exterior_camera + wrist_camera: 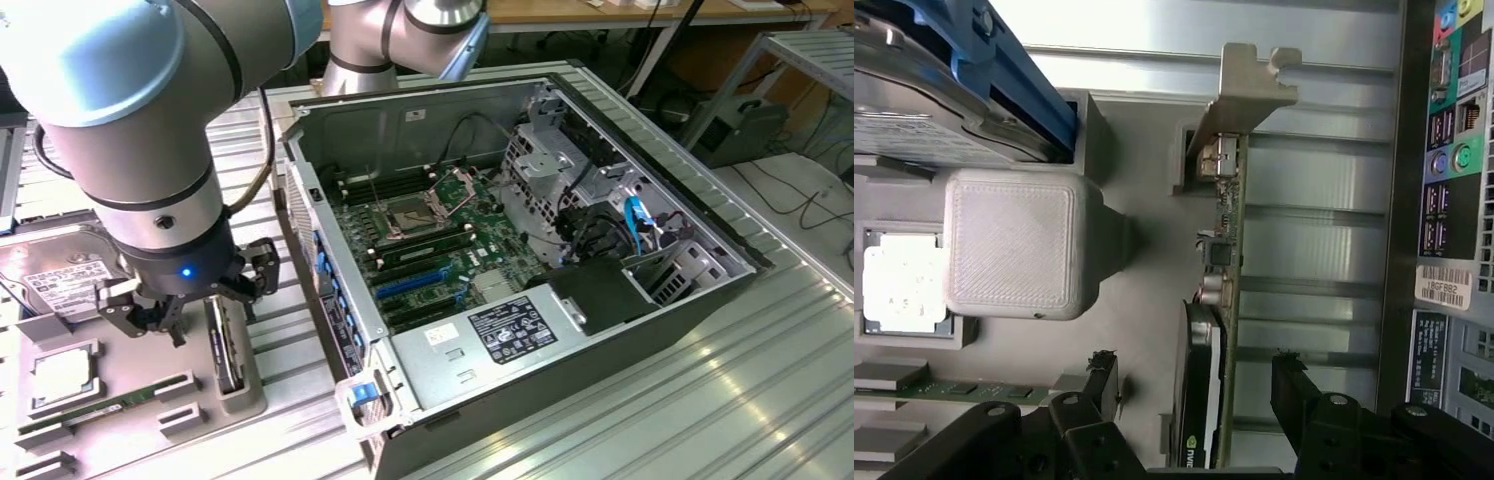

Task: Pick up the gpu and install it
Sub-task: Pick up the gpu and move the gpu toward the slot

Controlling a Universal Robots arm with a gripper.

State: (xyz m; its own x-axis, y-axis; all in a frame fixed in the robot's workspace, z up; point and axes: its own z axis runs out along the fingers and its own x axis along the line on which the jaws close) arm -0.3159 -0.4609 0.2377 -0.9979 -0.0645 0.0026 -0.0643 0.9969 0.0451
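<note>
The gripper [187,310] hangs over the grey parts holder [247,395] at the exterior view's left, beside the open computer case [534,420] that lies on the ribbed metal table [694,400]. Its jaws are spread wide and hold nothing.

The gpu [230,345] stands on edge in a slot of that holder, just outside the case wall. In the wrist view, the gpu [1219,290] runs as a thin green edge, with its silver bracket [1249,85] at the far end and its black fan face [1199,400] at the near end. The gripper [1195,368] straddles the near end, with one of the black fingers [1099,385] on each side of the card. Both look clear of it, though how high they sit above it is hard to judge.

On the same holder lie a hard drive [54,280], a processor chip [60,375] and a RAM stick [94,410]. Inside the case, the green motherboard [441,250] is exposed.
</note>
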